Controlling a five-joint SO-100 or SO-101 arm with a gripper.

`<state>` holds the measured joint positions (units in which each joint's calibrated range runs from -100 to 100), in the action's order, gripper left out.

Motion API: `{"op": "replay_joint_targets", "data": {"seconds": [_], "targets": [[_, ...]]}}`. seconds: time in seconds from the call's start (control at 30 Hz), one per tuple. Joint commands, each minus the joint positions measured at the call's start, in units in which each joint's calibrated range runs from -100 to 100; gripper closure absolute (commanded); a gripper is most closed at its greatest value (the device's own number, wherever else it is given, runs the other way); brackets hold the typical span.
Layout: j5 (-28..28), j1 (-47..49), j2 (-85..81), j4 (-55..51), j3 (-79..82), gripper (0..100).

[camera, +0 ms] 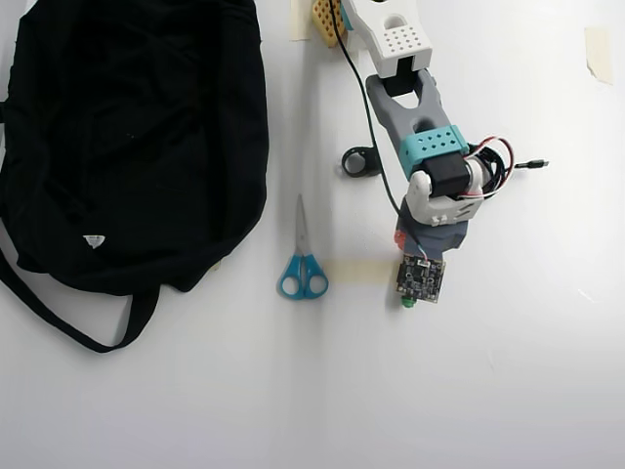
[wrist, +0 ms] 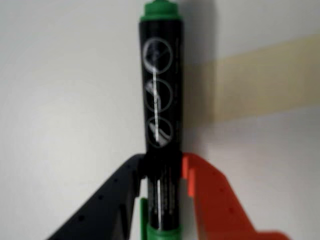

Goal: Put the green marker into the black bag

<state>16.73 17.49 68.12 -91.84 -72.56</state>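
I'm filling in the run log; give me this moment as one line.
phase: marker grasped | gripper: shut on green marker | black bag: apart, left in overhead view | scissors: between

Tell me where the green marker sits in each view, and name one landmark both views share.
Wrist view: the green marker runs up the picture's centre, clamped between the hand's black and orange fingers.
Overhead view: only a green tip shows, right of centre, beneath the arm's camera board.
Shared landmark: the beige tape strip on the table beside the marker.
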Motion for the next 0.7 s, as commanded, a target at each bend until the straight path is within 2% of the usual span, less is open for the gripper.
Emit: {"op": "replay_joint_targets", "data": {"seconds": [0.0, 0.67], "targets": [[-0.68, 0.61, -1.73, -2.30, -2.73, 98], [-4.82, 0.16, -1.81, -7.30, -7.49, 98]]}}
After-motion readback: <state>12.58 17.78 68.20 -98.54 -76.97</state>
